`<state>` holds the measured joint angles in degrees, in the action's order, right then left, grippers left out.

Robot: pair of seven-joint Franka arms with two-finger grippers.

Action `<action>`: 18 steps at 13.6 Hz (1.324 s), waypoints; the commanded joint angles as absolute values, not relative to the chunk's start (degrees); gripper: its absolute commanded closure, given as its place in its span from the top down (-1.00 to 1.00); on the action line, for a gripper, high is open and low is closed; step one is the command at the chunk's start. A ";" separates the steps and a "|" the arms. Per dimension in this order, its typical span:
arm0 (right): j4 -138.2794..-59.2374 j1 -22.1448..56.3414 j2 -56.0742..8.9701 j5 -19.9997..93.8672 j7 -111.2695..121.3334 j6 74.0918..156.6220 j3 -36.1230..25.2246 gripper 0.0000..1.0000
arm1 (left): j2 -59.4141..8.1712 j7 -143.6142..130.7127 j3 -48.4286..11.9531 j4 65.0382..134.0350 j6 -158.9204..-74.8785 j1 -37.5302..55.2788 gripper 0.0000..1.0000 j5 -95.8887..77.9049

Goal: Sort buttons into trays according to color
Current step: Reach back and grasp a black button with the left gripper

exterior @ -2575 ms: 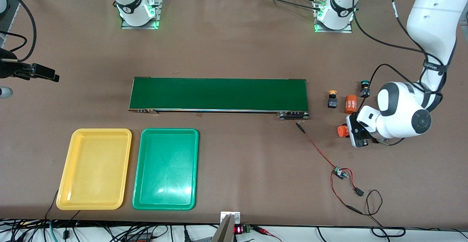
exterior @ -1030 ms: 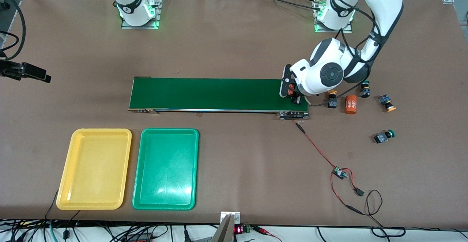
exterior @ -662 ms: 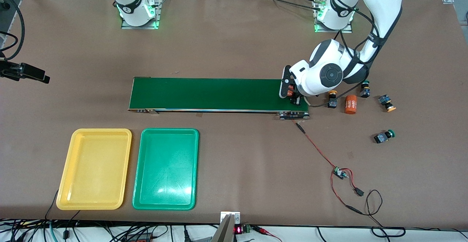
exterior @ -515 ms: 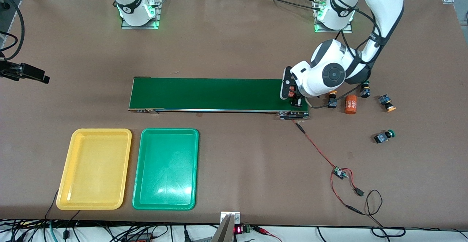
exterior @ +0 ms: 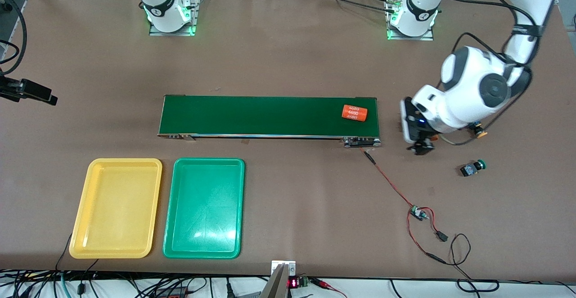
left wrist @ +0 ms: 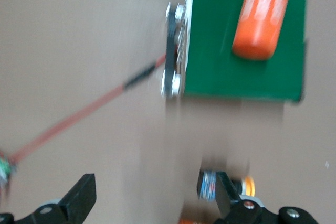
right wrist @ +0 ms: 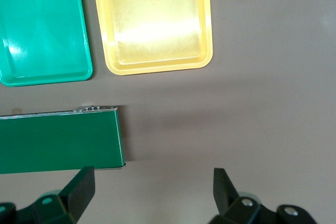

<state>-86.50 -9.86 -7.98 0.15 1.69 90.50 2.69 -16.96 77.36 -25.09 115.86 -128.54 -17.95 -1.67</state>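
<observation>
While the right arm waits, right gripper (right wrist: pixel 152 192): hangs over bare table (exterior: pixel 288 55) at 9 o'clock of the conveyor belt (exterior: pixel 270 115) in the front view; fingers (right wrist: pixel 79 187) spread wide, grasping nothing.
Left gripper (exterior: pixel 422 147): over bare table at 3 o'clock of the belt's end toward the left arm; fingers (left wrist: pixel 81 195) released and spread, nothing between them.
Green-capped button (exterior: pixel 472 168): lies on its side on the table at 4 o'clock of the left gripper, well apart from both trays.
Yellow-capped button (exterior: pixel 479 131): on the table at 2 o'clock of the left gripper, partly hidden under the left arm.
Button in the left wrist view (left wrist: pixel 226 184): yellow-orange cap, on the table just beside one finger; too blurred to tell whether they touch.
Remaining buttons: hidden by the left arm.
Yellow tray (exterior: pixel 116 161): flat on the table at 7 o'clock of the belt, nearer the front camera; no button in it.
Green tray (exterior: pixel 204 160): just beside the yellow tray, at its 3 o'clock; no button in it.
Orange cylinder (exterior: pixel 354 112): lies on its side on the belt, near the belt's 3 o'clock end.
Red wire (exterior: pixel 389 183): runs from that belt end toward 5 o'clock to a small circuit board (exterior: pixel 418 213).
</observation>
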 commanded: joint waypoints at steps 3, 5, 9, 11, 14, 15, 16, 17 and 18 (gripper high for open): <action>-85.34 -10.28 -8.53 -0.35 1.14 90.35 3.08 1.00 | -19.07 72.38 -20.23 115.84 -126.39 -20.30 1.00 -0.44; -85.34 -10.46 -8.61 -0.09 1.06 90.53 3.16 1.00 | -19.68 64.46 -19.78 115.93 -126.30 -20.56 1.00 -0.53; -85.34 -10.55 -8.53 0.00 1.05 91.05 3.16 1.00 | -22.06 49.79 -19.25 116.19 -126.65 -21.97 1.00 -0.88; -85.34 -10.55 -8.61 0.17 1.05 91.05 3.16 1.00 | -22.41 41.09 -19.25 116.63 -126.21 -23.03 1.00 -0.88; -85.34 -10.55 -8.61 0.18 1.05 91.05 3.08 1.00 | -22.15 27.21 -19.25 117.77 -123.32 -22.59 1.00 -0.79; -85.34 -10.55 -8.61 0.09 1.05 91.05 3.08 1.00 | -22.06 24.29 -19.34 117.77 -122.53 -22.15 1.00 -0.79; -85.34 -10.46 -8.61 0.09 1.05 91.05 3.08 1.00 | -21.97 21.47 -19.34 117.77 -122.35 -21.37 1.00 -0.79; -85.34 -10.46 -8.61 0.09 1.05 91.05 3.08 1.00 | -21.97 19.18 -19.42 118.21 -122.34 -20.57 1.00 -0.79; -85.34 -10.46 -8.61 0.00 1.05 91.05 3.16 1.00 | -21.89 15.85 -19.42 118.56 -122.43 -19.44 1.00 -0.79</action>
<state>-86.48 -10.02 -8.01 0.15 1.69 91.20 2.69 -22.93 22.08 -19.31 117.39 -122.88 -21.32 -1.68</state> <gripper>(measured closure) 0.000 0.000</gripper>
